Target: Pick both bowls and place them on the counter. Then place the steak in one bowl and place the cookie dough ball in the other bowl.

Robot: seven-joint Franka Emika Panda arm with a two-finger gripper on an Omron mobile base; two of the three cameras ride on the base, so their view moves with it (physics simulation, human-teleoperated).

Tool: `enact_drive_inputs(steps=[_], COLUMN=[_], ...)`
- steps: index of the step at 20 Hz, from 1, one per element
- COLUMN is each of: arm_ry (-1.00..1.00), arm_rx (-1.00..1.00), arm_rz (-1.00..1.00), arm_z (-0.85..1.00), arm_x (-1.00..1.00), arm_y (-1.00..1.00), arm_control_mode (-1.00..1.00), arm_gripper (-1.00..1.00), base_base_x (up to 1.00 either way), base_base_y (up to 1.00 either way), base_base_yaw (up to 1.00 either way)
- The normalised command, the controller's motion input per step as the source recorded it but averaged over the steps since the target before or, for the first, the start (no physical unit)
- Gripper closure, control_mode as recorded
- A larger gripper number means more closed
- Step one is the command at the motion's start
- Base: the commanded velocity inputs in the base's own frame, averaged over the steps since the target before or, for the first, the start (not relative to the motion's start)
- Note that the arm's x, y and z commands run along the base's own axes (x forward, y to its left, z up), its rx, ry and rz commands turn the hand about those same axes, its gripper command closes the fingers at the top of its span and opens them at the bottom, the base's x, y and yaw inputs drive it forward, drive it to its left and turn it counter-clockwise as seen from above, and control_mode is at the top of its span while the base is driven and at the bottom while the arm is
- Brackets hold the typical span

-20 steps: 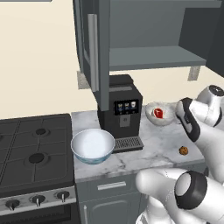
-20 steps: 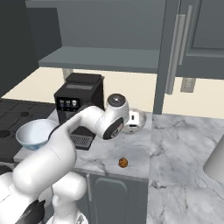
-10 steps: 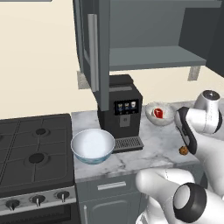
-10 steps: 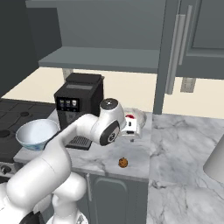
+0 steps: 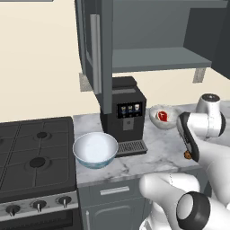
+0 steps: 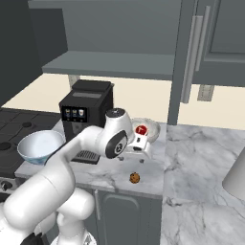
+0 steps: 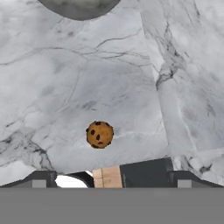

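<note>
Claw (image 6: 136,155) hangs w/ jaws spread wide, nothing between them, well above the tabletop (image 6: 201,143) and roughly over the dough ball (image 6: 134,178). In the hand view the ball (image 7: 99,134) sits low-centre on bare marble, fingertips (image 7: 41,179) at the bottom edge either side of it, not touching. We judge the step in hand is the approach to grab the ball.

Outward: small grey bowl (image 5: 162,116) stands on the tabletop right of the coffee machine (image 5: 123,117), w/ the steak (image 5: 162,116) already inside. So that half looks done. Wide white/blue bowl (image 5: 95,149) sits at the tabletop's left end, next to the stove (image 5: 36,157), in front-left of the machine, inside bare. Ball is well apart from it, w/ the machine's drip tray between.

Risks, as we see them:
- Ball is tiny and round; if one finger lands first it prob. rolls off, and it lies near the front edge, so it could drop to the floor.
- Descent too deep → fingertips hit marble before closing.
- Off-centre squeeze → ball squirts out.
- Carry to the white bowl passes close by the machine and grey bowl; a low swing could clip either, or knock the steak bowl.
- Release too high over the wide bowl → bounce-out poss.
</note>
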Motion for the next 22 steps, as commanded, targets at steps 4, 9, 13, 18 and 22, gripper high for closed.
enact_drive_inputs(steps=[4, 9, 13, 18, 22], arm_ry=[0.16, 0.05, -0.09, -0.06, 0.03], arm_rx=[0.08, 0.1, 0.08, 0.0, 0.0], arm_rz=[-0.14, -0.05, 0.0, -0.01, -0.04], arm_z=[-0.01, -0.08, -0.12, -0.18, -0.18], arm_x=[-0.24, -0.12, 0.07, 0.01, 0.05], arm_y=[0.07, 0.16, 0.09, -0.01, 0.0], arm_control_mode=[-1.0, -1.0, -1.0, -1.0, -1.0], arm_gripper=[-1.0, -1.0, -1.0, -1.0, -1.0], base_base_x=[0.0, 0.0, 0.0, 0.0, 0.0], base_base_y=[0.0, 0.0, 0.0, 0.0, 0.0], base_base_yaw=[0.0, 0.0, 0.0, 0.0, 0.0])
